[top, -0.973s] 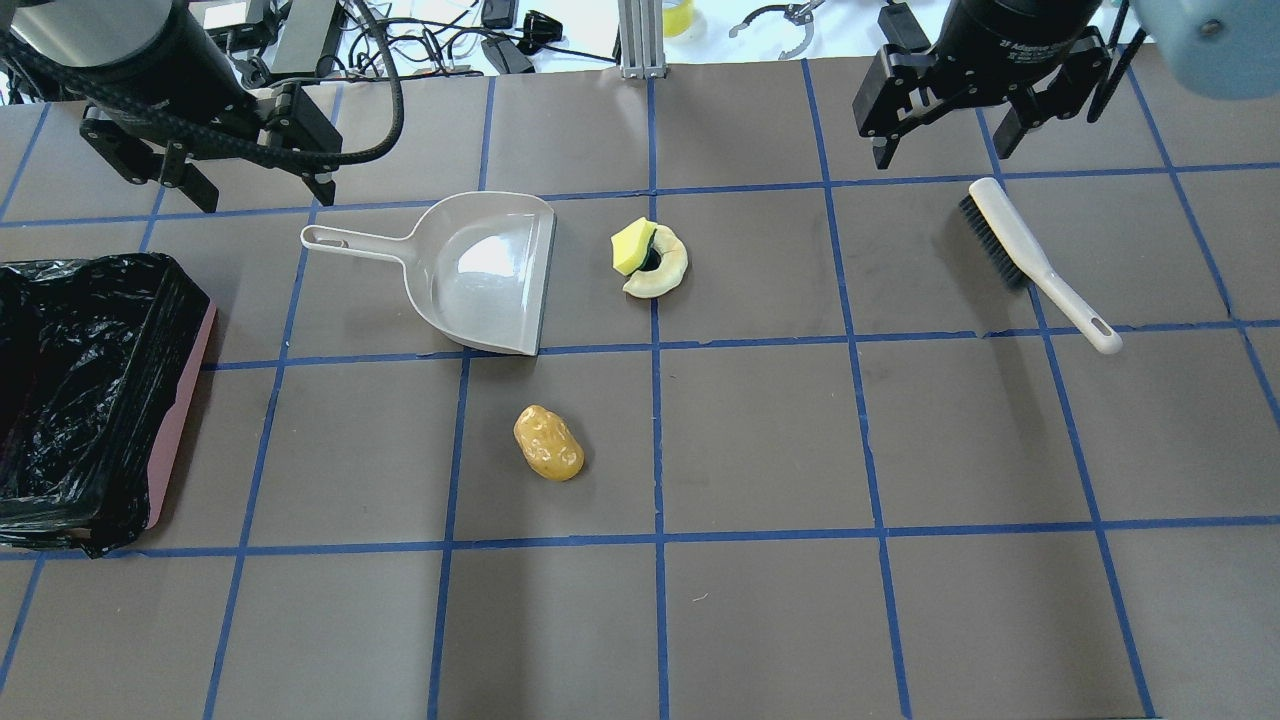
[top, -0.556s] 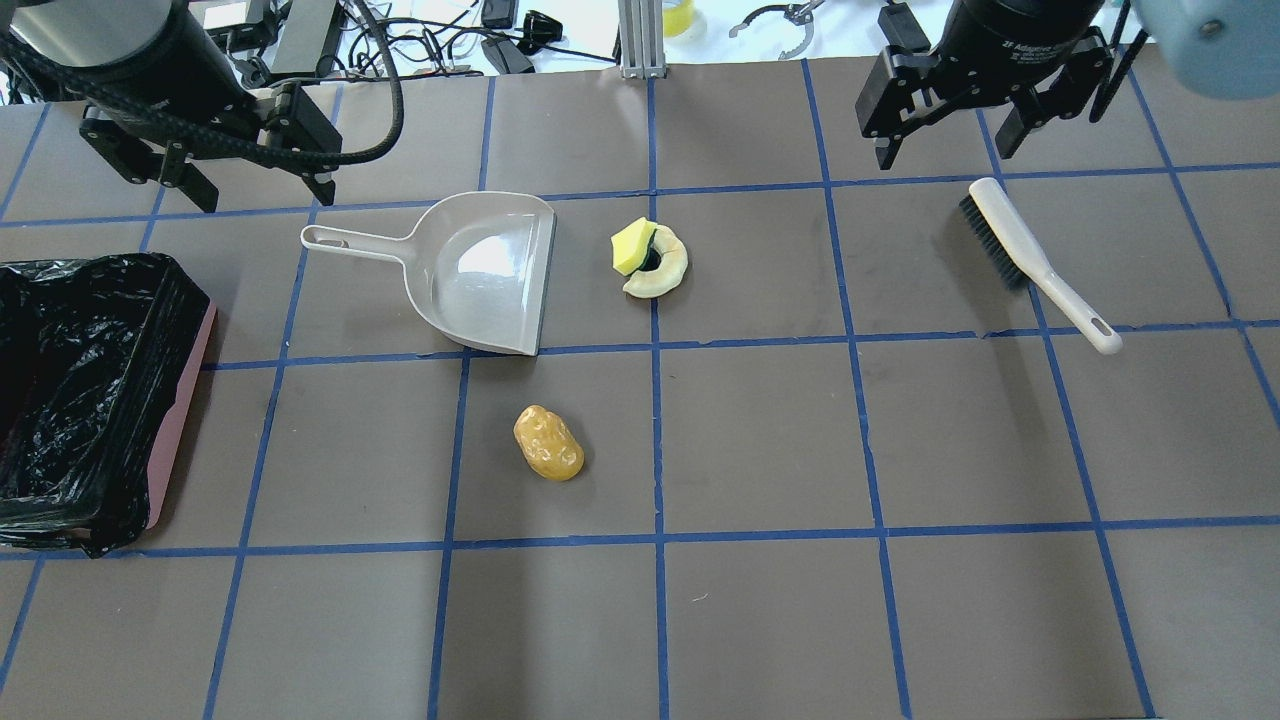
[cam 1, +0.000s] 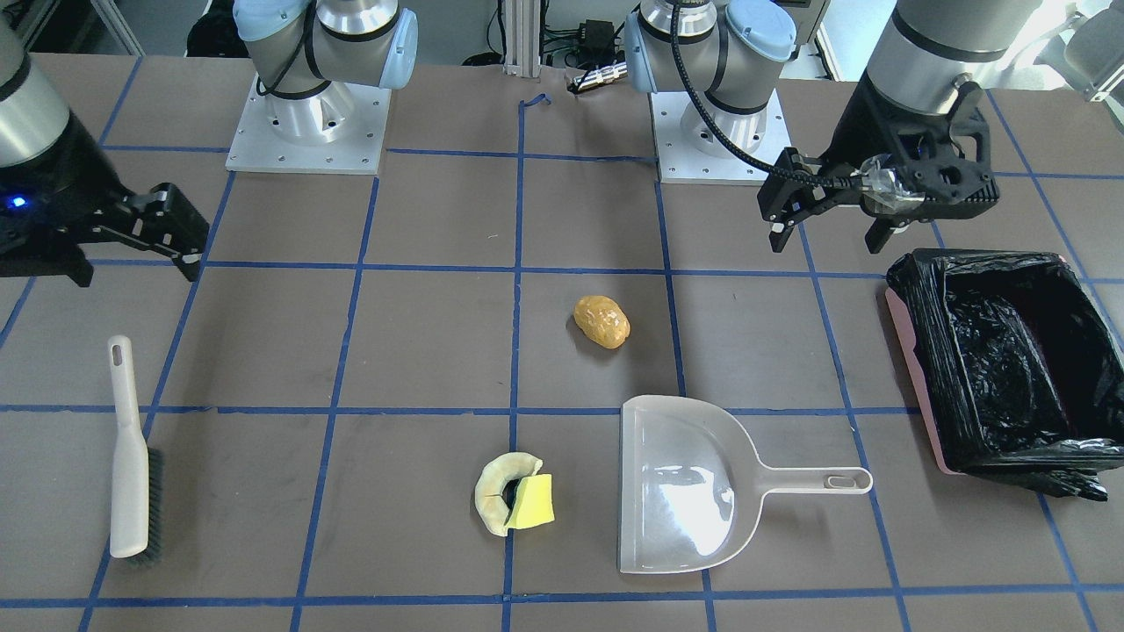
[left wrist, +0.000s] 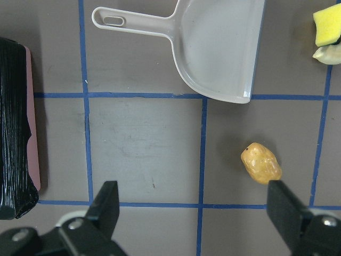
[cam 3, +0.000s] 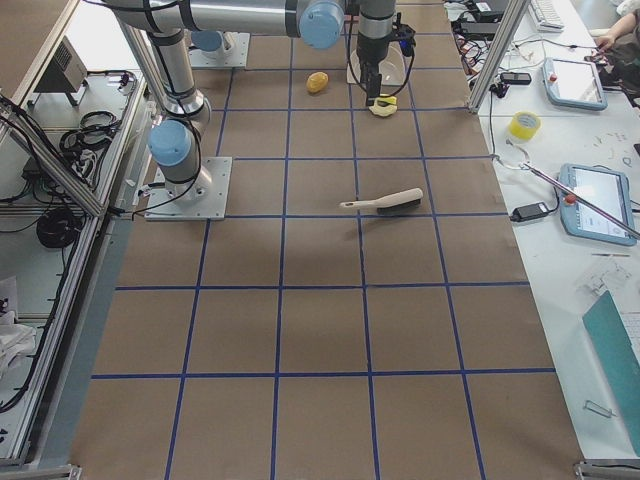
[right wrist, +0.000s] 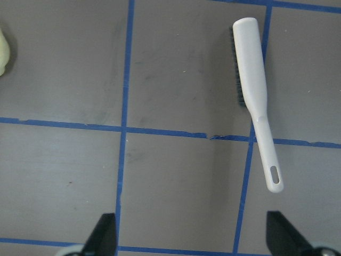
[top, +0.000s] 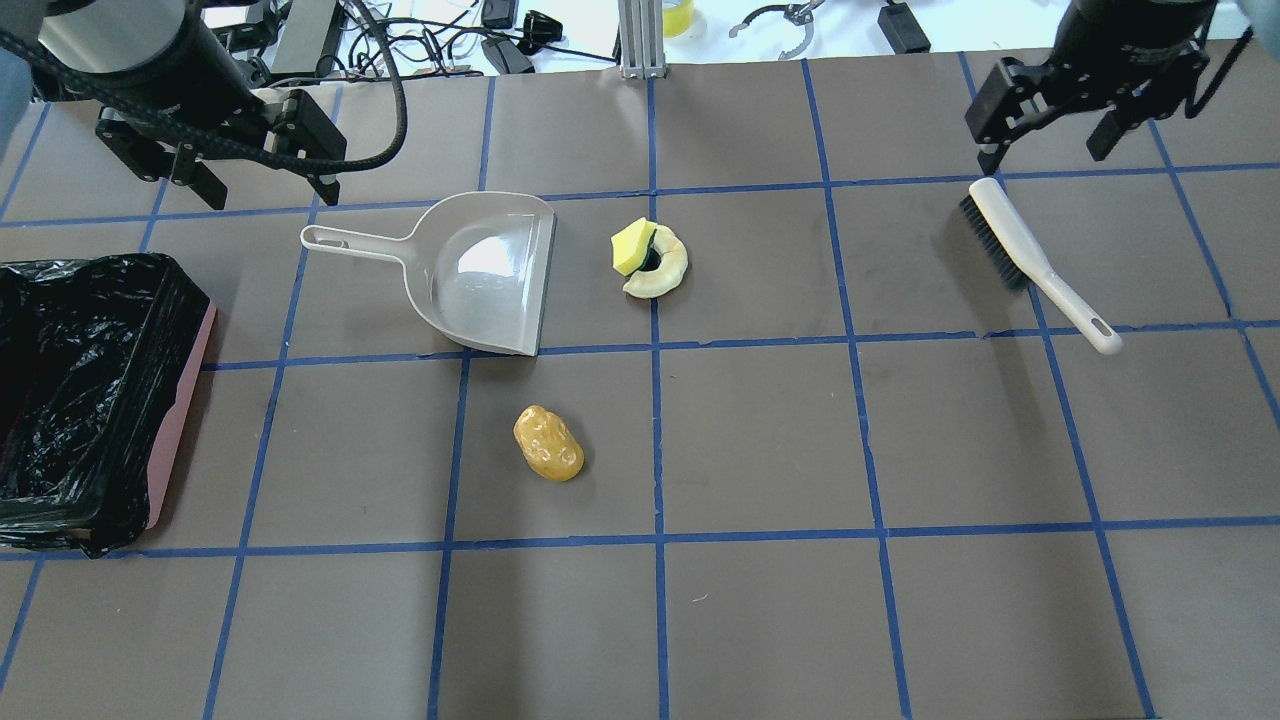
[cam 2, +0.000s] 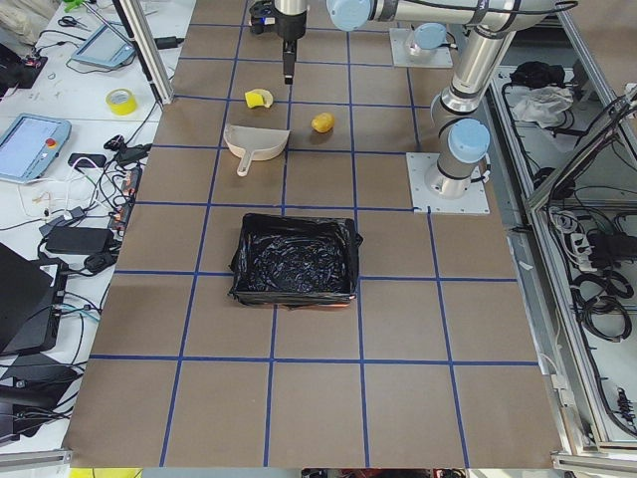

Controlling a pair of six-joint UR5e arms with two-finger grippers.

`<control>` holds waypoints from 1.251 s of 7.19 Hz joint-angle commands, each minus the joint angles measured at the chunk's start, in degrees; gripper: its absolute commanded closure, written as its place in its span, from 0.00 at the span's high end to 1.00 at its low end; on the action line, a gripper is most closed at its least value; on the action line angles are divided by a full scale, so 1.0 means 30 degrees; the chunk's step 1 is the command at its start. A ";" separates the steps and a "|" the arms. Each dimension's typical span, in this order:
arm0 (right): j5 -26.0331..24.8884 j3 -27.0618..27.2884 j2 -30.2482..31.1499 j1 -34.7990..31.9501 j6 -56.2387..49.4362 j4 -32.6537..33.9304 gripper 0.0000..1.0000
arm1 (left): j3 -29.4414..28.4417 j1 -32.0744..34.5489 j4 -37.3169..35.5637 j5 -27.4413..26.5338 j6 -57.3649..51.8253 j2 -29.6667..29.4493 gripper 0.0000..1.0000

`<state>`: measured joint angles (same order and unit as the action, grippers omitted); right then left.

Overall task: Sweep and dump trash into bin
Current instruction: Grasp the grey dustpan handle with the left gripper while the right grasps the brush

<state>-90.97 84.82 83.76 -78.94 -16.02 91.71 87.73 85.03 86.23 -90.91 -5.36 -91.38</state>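
The golden-brown potato-like lump (top: 548, 443) lies near the table's middle and shows in the left wrist view (left wrist: 261, 162). The cream half-ring (top: 665, 275) and the yellow sponge piece (top: 630, 247) touch each other, right of the beige dustpan (top: 480, 275). The pink bin (top: 180, 420) with its black bag stands at the left edge. My left gripper (top: 270, 190) is open and empty, high above the table near the dustpan's handle. My right gripper (top: 1042, 155) is open and empty, above the handle end of the white brush (top: 1030, 255).
The brush lies flat at the right, with its handle pointing toward the near right in the overhead view; it also shows in the right wrist view (right wrist: 256, 101). Cables and tools lie beyond the table's far edge. Blue tape lines grid the brown table (top: 760, 620).
My right gripper has moved to the right, to above the brush's handle end. My left gripper has shifted slightly. The trash, dustpan, brush and bin have not moved.
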 commanded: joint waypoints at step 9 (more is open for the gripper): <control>-0.0087 0.7438 -0.3983 0.4280 -1.2909 1.2146 0.97 | 0.2107 -0.1008 -0.8467 -0.0870 -2.9564 -0.7533 0.95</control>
<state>-91.10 106.86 73.33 -66.44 -52.16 128.22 94.58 82.25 62.24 -93.38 -83.17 -111.48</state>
